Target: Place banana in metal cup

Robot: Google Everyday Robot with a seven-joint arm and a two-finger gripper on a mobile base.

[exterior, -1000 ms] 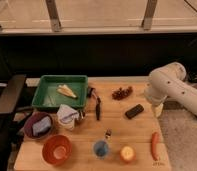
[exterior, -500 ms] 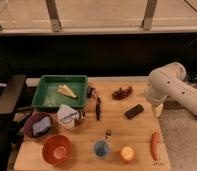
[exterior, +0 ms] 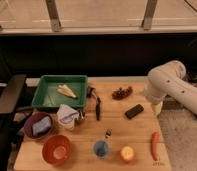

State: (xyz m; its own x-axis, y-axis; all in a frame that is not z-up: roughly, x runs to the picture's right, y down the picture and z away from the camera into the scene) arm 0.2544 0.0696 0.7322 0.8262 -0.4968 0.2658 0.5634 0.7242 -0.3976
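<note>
Wooden table (exterior: 137,132): banana (exterior: 66,91) lies in green tray (exterior: 59,77); pincer (exterior: 157,107) at right edge, cannot tell its grip

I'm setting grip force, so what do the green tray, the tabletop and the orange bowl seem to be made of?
Green tray: probably plastic; even matte colour, moulded rim. Tabletop: wood; pale brown with faint plank lines. Orange bowl: likely plastic with a slight sheen, though glazed ceramic is possible. The gripper hangs by the table's right edge, apart from all three.
</note>
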